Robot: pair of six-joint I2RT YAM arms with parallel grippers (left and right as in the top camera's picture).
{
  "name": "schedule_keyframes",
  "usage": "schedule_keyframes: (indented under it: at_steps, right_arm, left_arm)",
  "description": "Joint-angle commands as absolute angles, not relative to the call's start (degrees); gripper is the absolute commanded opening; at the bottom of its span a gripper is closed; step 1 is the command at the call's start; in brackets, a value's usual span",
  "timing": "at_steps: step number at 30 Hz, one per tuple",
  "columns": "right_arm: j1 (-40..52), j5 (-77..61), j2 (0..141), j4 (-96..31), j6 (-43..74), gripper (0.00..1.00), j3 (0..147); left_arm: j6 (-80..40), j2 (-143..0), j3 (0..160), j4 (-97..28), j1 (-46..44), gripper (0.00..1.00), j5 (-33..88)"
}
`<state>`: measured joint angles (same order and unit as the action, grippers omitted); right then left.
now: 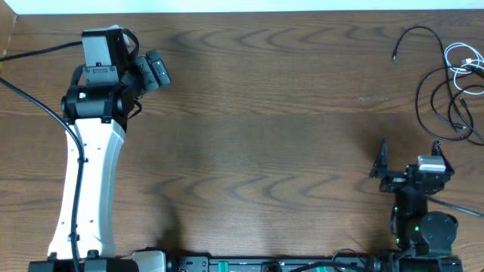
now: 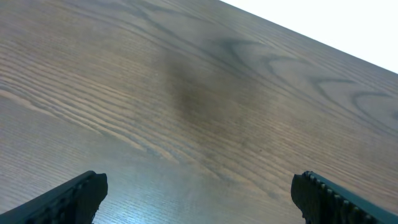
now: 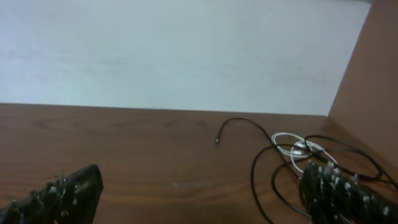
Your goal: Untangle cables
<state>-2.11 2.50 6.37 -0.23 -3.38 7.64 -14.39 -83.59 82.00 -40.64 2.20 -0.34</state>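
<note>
The black cable (image 1: 432,89) lies in loose loops at the table's far right, one plug end (image 1: 395,55) pointing left. The white cable (image 1: 464,62) is coiled among its loops near the right edge. Both show in the right wrist view, black (image 3: 256,167) and white (image 3: 292,145). My right gripper (image 1: 409,151) is open and empty, a little in front of the cables; its right finger overlaps them in the right wrist view (image 3: 202,196). My left gripper (image 1: 156,72) is open and empty at the far left, over bare wood (image 2: 199,193).
A brown wooden table (image 1: 257,121) carries everything. A pale wall (image 3: 174,56) runs behind its far edge, and a brown side panel (image 3: 367,81) stands at the right. Thick black arm wires (image 1: 30,91) trail at the far left.
</note>
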Motion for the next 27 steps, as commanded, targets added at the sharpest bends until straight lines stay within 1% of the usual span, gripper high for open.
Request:
schedule_keyframes:
  at_steps: [1,7,11,15,27]
  right_arm:
    - [-1.4,2.4,3.3,-0.1,-2.8,0.99,4.6]
    - [-0.6,1.7,0.2,-0.1,-2.2,0.99,0.2]
    - [0.3,0.4,0.3,-4.4,-1.7,0.99,0.3]
    - [0.6,-0.4,0.3,-4.4,0.0,0.99,0.3]
    - [0.6,-0.4,0.3,-4.3,0.0,0.99,0.3]
  left_arm:
    - [-14.3,-84.0,82.0,-40.8,2.5,1.0,-0.7]
    - [-14.3,-84.0,82.0,-40.8,2.5,1.0,-0.7]
    - [-14.3,-84.0,82.0,-40.8,2.5,1.0,-0.7]
    - [-14.3,-84.0,82.0,-40.8,2.5,1.0,-0.7]
    - [-14.3,-84.0,82.0,-40.8,2.5,1.0,-0.7]
